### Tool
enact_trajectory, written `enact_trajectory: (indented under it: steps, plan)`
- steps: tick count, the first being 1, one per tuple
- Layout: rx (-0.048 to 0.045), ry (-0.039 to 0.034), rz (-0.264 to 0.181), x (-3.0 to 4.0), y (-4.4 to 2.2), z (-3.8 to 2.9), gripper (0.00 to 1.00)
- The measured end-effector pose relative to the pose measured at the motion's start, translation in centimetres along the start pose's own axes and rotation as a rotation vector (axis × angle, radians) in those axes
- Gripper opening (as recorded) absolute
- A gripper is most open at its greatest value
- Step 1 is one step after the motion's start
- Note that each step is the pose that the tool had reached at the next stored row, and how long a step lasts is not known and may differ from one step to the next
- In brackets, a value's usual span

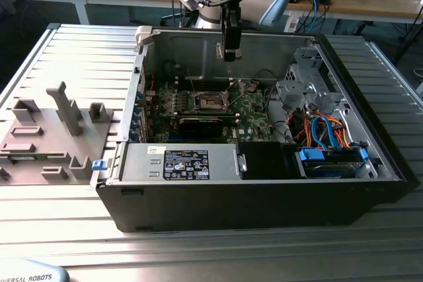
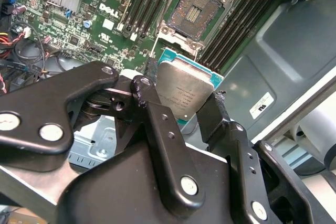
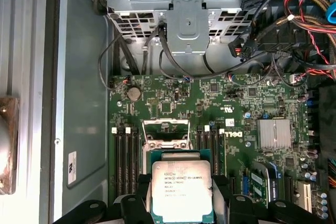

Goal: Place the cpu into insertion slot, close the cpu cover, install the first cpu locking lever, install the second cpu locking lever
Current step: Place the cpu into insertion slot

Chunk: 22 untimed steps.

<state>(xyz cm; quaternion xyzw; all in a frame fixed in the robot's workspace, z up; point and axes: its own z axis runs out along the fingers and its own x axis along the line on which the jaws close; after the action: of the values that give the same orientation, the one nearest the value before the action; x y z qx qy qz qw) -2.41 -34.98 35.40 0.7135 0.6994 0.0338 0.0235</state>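
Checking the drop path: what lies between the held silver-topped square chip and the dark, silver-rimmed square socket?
Nothing; the second wrist view shows a bare stretch from the silver-topped square chip to the dark square socket.

The cpu (image 3: 181, 188) has a dull silver-grey top with faint dark print and a teal-green edge. The tool (image 2: 178, 100) is matt black with silver screws. The slot (image 2: 194, 10) is dark with a silver rim, on a green board (image 3: 157, 95) with black memory slots (image 3: 127, 161). The case (image 1: 251, 196) is black outside and grey within. The desk (image 1: 86, 64) is ribbed silver. The cables (image 1: 320, 130) are blue, orange and red.
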Motion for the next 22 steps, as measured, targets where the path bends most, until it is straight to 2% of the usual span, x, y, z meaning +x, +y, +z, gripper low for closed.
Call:
enact_trajectory:
  steps: [22]
  plan:
    - [-0.0004,-0.0023,0.028,0.0,0.0,0.01,0.54]
